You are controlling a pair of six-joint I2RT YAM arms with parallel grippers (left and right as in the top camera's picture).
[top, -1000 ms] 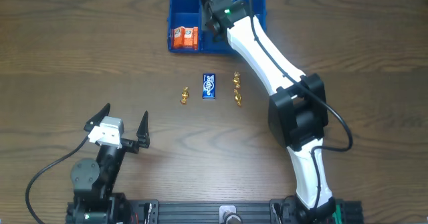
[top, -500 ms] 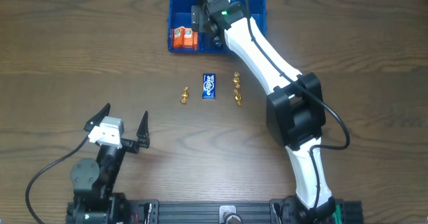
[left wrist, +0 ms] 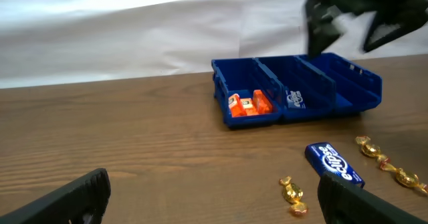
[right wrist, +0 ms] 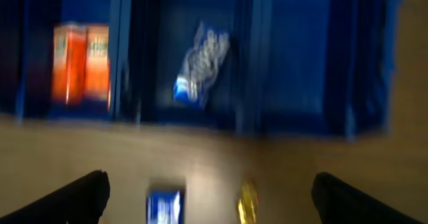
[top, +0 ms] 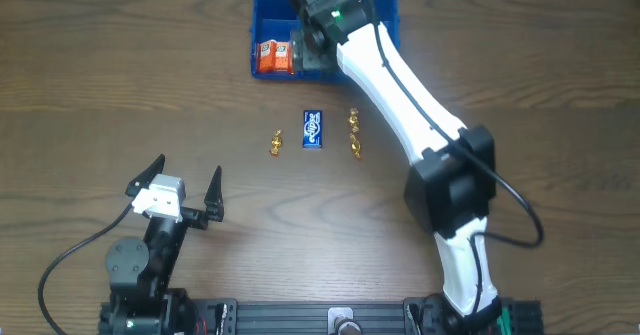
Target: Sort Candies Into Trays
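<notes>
A blue three-compartment tray [top: 385, 15] stands at the table's far edge. Its left compartment holds two orange candies [top: 276, 55] [right wrist: 81, 63], and its middle one holds a blue-wrapped candy [right wrist: 200, 63] [left wrist: 295, 99]. My right gripper [top: 310, 50] [right wrist: 210, 210] hangs open above the tray's front wall, holding nothing. On the table in front of the tray lie a blue candy bar [top: 313, 128] [left wrist: 334, 164] and three gold candies [top: 277, 142] [top: 353, 120] [top: 357, 148]. My left gripper [top: 185, 183] [left wrist: 214, 214] stands open near its base, well short of the candies.
The tray's right compartment [right wrist: 294, 57] looks empty. Bare wooden tabletop [top: 120, 85] surrounds the candies on all sides. A white backdrop [left wrist: 134, 30] rises behind the table's far edge.
My right gripper has drifted slightly left and back toward the tray's front wall, and its elbow has swung right. The left arm and the loose candies have not moved.
</notes>
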